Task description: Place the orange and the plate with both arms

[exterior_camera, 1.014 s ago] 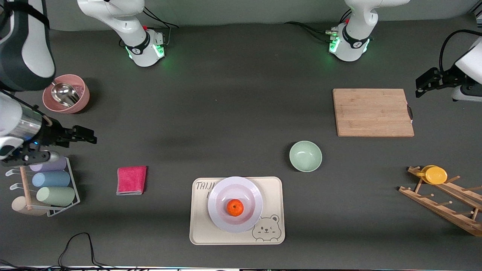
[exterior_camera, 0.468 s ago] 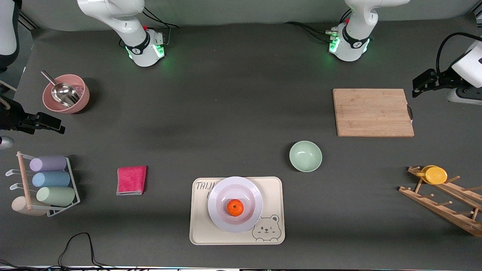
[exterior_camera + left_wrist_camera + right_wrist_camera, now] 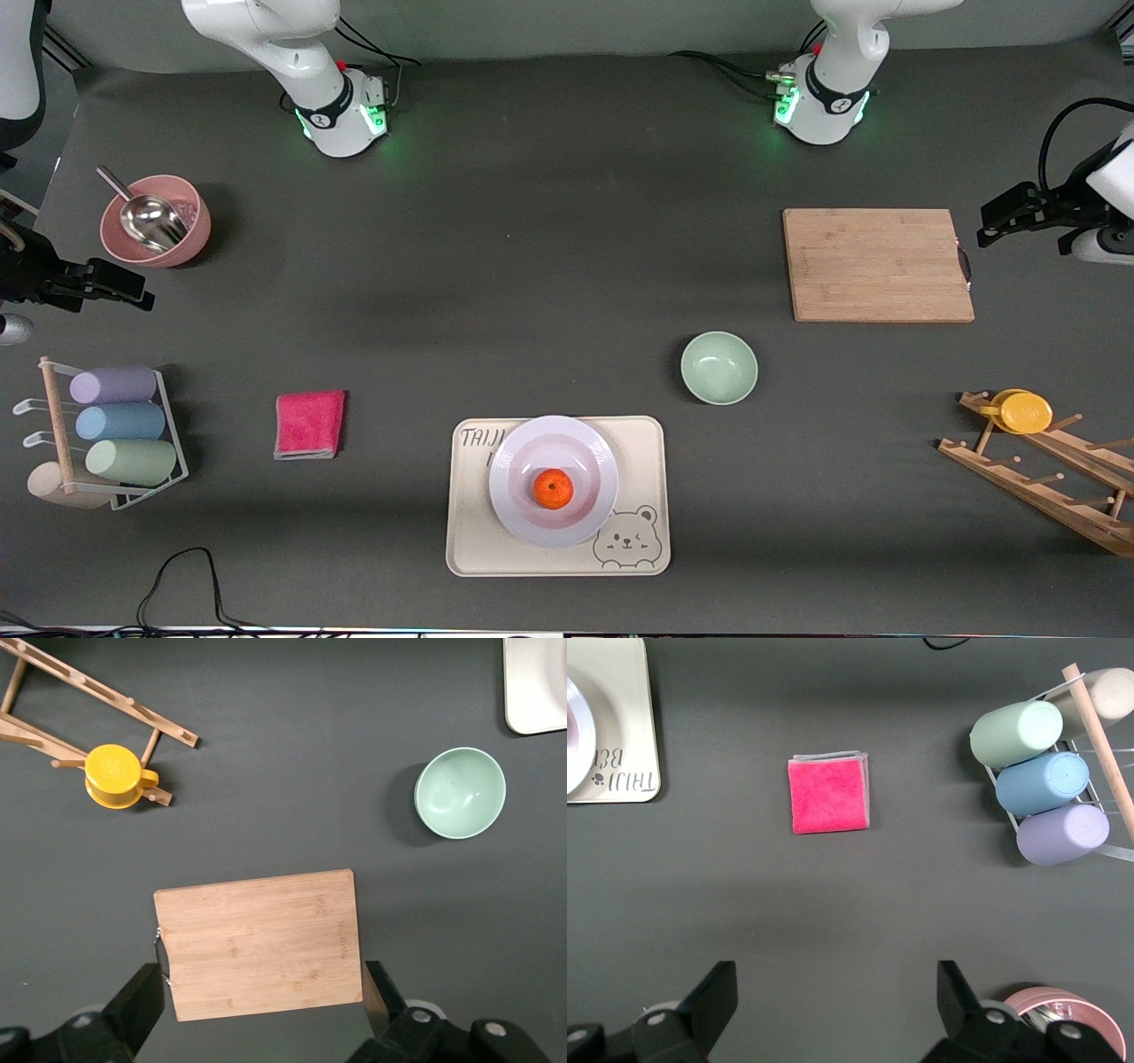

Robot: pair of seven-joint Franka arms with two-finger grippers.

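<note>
We are seeing the orange [image 3: 553, 488] sitting in the plate [image 3: 532, 447], which is resting on the bear tray [image 3: 638, 443] near the table's front-camera edge. Our left gripper [image 3: 264, 992] is hovering wide open and empty over the cutting board [image 3: 261, 939]; our right gripper [image 3: 837, 997], equally spread and empty, is hanging over bare table at the right arm's end.

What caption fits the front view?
Orange on plate on bear tray; both arms waiting at the table ends.

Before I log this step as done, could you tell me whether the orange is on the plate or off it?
On it. The orange sits inside the plate, which rests on the bear tray.
</note>
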